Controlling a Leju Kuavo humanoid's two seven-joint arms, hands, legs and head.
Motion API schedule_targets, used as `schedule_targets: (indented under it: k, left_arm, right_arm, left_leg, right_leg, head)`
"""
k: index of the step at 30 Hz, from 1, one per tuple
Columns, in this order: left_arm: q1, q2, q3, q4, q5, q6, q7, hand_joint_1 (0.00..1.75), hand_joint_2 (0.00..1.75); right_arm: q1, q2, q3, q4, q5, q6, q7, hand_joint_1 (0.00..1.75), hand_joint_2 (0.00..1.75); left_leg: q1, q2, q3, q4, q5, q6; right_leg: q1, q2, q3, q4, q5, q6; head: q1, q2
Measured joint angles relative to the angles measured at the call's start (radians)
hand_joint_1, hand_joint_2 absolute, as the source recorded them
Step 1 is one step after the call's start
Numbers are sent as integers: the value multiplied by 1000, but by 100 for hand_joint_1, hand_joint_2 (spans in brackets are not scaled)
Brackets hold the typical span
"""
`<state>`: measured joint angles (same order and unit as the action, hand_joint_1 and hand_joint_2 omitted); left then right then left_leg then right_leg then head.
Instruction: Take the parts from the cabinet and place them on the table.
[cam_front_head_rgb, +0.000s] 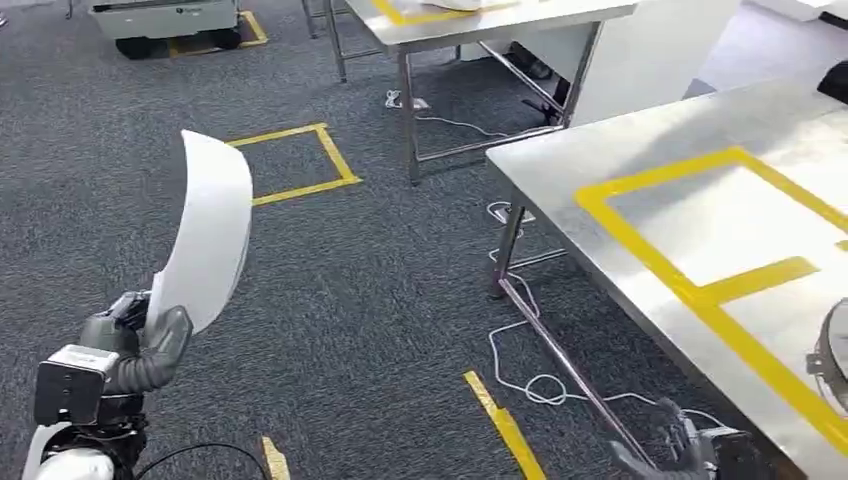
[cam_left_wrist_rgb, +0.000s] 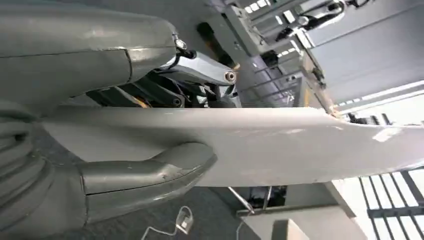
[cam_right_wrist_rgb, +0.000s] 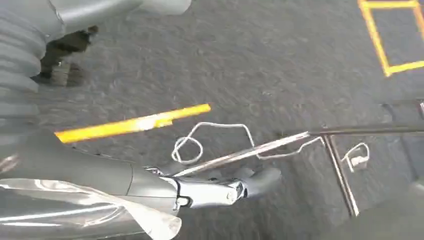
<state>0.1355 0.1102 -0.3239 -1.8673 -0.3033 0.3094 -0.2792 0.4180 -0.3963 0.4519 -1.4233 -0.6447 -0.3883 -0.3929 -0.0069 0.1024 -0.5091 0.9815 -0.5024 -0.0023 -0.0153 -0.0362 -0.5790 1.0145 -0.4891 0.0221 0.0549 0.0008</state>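
Observation:
A long, curved white part (cam_front_head_rgb: 205, 230) stands upright over the carpet, and my left hand (cam_front_head_rgb: 140, 345) holds it at its lower end at the left. In the left wrist view the thumb (cam_left_wrist_rgb: 145, 170) presses on one face of the white part (cam_left_wrist_rgb: 250, 145) and the darker fingers lie behind it. The steel table (cam_front_head_rgb: 700, 160), marked with yellow tape rectangles, stands at the right. My right hand (cam_front_head_rgb: 685, 450) hangs low beside the table's near edge. Its fingers (cam_right_wrist_rgb: 200, 187) are stretched out over the floor with nothing between them. Crinkled clear plastic (cam_right_wrist_rgb: 75, 215) shows beside them.
A round grey part lies on the table at the right edge. White cables (cam_front_head_rgb: 540, 385) trail under the table's legs. A second steel table (cam_front_head_rgb: 480, 30) stands farther off. Yellow tape marks (cam_front_head_rgb: 295, 165) lie on the dark carpet.

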Motion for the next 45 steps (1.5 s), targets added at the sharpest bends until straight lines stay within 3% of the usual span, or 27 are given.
schedule_targets:
  k: [2, 3, 5, 7, 10, 11, 12, 13, 17, 19, 20, 22, 23, 24, 26, 27, 29, 32, 34, 35, 37, 38, 39, 41, 42, 43, 45]
  left_arm:
    - [0, 0, 1, 0, 1, 1, -2, 175, 175]
    - [0, 0, 2, 0, 2, 2, -3, 175, 175]
    - [5, 0, 5, 0, 8, 3, -7, 175, 175]
    - [11, 0, 8, 1, 17, 3, -11, 175, 175]
    - [15, 0, 12, 1, 26, 4, -17, 175, 175]
    - [15, 0, 15, 1, 29, 5, -17, 175, 175]
    - [15, 0, 17, 1, 30, 5, -17, 175, 175]
    - [17, 0, 19, 1, 30, 5, -18, 175, 175]
    - [16, 0, 22, 1, 36, 8, -19, 175, 175]
    - [18, -3, 23, 2, 43, 10, -20, 175, 175]
    - [20, -3, 24, 2, 44, 10, -20, 175, 175]
    - [23, -3, 25, 2, 48, 10, -20, 175, 175]
    - [24, -4, 25, 3, 49, 10, -20, 175, 175]
    - [24, -5, 26, 3, 49, 10, -20, 175, 175]
    - [24, -5, 24, 3, 49, 10, -20, 175, 175]
    - [24, -6, 25, 3, 49, 10, -20, 175, 175]
    - [23, -5, 26, 3, 49, 10, -20, 175, 175]
    - [23, -6, 25, 3, 50, 10, -20, 175, 175]
    - [23, -6, 26, 3, 49, 11, -20, 175, 175]
    - [24, -6, 27, 3, 50, 11, -20, 175, 175]
    - [25, -5, 28, 4, 50, 11, -20, 175, 175]
    - [27, -5, 29, 5, 50, 11, -20, 175, 175]
    - [28, -5, 29, 5, 50, 11, -20, 175, 175]
    - [28, -5, 31, 5, 50, 11, -20, 175, 175]
    - [28, -5, 31, 5, 50, 11, -20, 175, 175]
    - [27, -5, 31, 5, 50, 11, -20, 175, 175]
    - [28, -5, 32, 5, 50, 11, -19, 175, 175]
  right_arm:
    - [19, 28, -42, 1, -1, 20, 7, 0, 175]
    - [25, 40, -59, 1, -1, 28, 11, 0, 175]
    - [27, 64, -96, 9, 3, 46, 23, 0, 175]
    - [32, 87, -127, 26, 32, 72, 44, 0, 175]
    - [45, 123, -173, 54, 64, 99, 70, 0, 175]
    - [47, 132, -185, 59, 69, 102, 73, 0, 175]
    - [48, 141, -193, 64, 72, 105, 75, 0, 175]
    - [47, 149, -198, 69, 72, 106, 77, 0, 175]
    - [61, 172, -233, 85, 113, 140, 111, 0, 175]
    - [62, 186, -257, 97, 139, 160, 124, 0, 175]
    - [58, 192, -265, 103, 145, 165, 129, 0, 175]
    - [59, 203, -281, 118, 150, 171, 131, 0, 175]
    - [61, 208, -287, 124, 153, 172, 132, 0, 175]
    - [63, 211, -292, 128, 153, 173, 132, 0, 175]
    - [63, 214, -300, 132, 154, 174, 132, 0, 175]
    - [62, 215, -302, 134, 155, 174, 132, 0, 175]
    - [59, 222, -308, 137, 154, 174, 132, 0, 175]
    - [64, 227, -310, 143, 155, 174, 133, 0, 175]
    - [64, 228, -312, 144, 155, 174, 132, 0, 175]
    - [62, 230, -314, 145, 155, 174, 132, 0, 175]
    - [62, 231, -315, 146, 155, 175, 132, 0, 175]
    - [63, 232, -315, 148, 155, 175, 132, 0, 175]
    - [63, 233, -315, 149, 155, 175, 132, 0, 175]
    - [63, 234, -315, 150, 155, 175, 132, 0, 175]
    - [63, 235, -315, 150, 155, 175, 132, 0, 175]
    - [61, 236, -315, 151, 155, 175, 132, 0, 175]
    - [61, 237, -315, 151, 156, 176, 135, 0, 175]
  left_leg:
    - [7, -2, 1, 6, -15, -12]
    - [11, -46, -8, 33, -39, -16]
    - [11, -88, -79, 191, -122, -17]
    - [10, -93, -147, 328, -161, -10]
    - [1, -106, -112, 218, -59, 15]
    - [-7, -127, -71, 119, -6, 27]
    - [-13, -177, -42, 49, 18, 38]
    - [-6, -198, -35, 29, 12, 47]
    - [-1, -154, -22, -8, 19, 39]
    - [0, -128, -15, -22, 26, 42]
    - [-1, -113, -17, -22, 25, 42]
    - [-3, -82, -17, -21, 24, 43]
    - [-2, -69, -17, -21, 23, 42]
    - [-1, -58, -17, -20, 22, 39]
    - [2, -35, -12, -18, 17, 31]
    - [0, -26, -7, -13, 12, 24]
    - [-7, -11, -6, -7, 6, 12]
    - [-2, 11, -2, -5, 3, 0]
    - [6, -67, -23, 48, -44, -12]
    - [9, -88, -61, 137, -94, -15]
    - [9, -94, -138, 302, -157, -18]
    - [9, -95, -153, 330, -155, -16]
    - [9, -96, -146, 312, -130, -14]
    - [9, -109, -78, 158, -33, -4]
    - [9, -143, -35, 66, 10, 2]
    - [12, -199, -17, 24, 7, 11]
    - [11, -185, -18, 8, 2, 9]
  right_leg:
    - [-1, 18, 1, -1, 3, -14]
    - [-1, 24, 1, -1, 3, -20]
    - [1, 47, 1, -1, 4, -28]
    - [7, 72, 1, -1, 4, -32]
    - [15, 110, 2, -1, 6, -36]
    - [15, 124, 3, -1, 7, -37]
    - [11, 133, 1, -1, 8, -37]
    - [16, 146, -4, 2, 9, -34]
    - [13, 187, -26, -6, 21, -9]
    - [17, 86, -56, 61, -33, -6]
    - [14, 61, -88, 130, -72, 0]
    - [6, 45, -149, 269, -129, 12]
    - [2, 42, -153, 283, -125, 18]
    - [0, 38, -132, 248, -99, 23]
    - [-6, 13, -30, 73, -20, 28]
    - [-5, -33, 20, -15, -7, 30]
    - [0, -22, 29, -20, -8, 5]
    - [2, 5, 24, -20, -4, -11]
    - [-2, 21, 24, -22, 1, -24]
    - [-2, 34, 22, -22, 2, -27]
    - [0, 56, 20, -21, 3, -30]
    - [1, 68, 20, -21, 4, -30]
    - [1, 81, 21, -21, 4, -30]
    - [1, 108, 23, -21, 5, -29]
    - [1, 119, 24, -20, 6, -27]
    - [3, 129, 20, -18, 7, -22]
    - [-2, 150, 2, -16, 14, -8]
  head:
    - [0, 0]
    - [-2, 0]
    - [-3, 0]
    - [-2, 0]
    - [-1, 0]
    - [-2, 0]
    - [-2, 0]
    - [-1, 0]
    - [-5, 0]
    - [4, 0]
    - [4, 0]
    - [3, 0]
    - [4, 0]
    - [3, 0]
    - [3, 0]
    - [5, 0]
    - [-2, 0]
    - [0, 0]
    - [-5, 0]
    - [-6, 0]
    - [-6, 0]
    - [-6, 0]
    - [-6, 0]
    - [-6, 0]
    - [-6, 0]
    - [-5, 0]
    - [-5, 0]
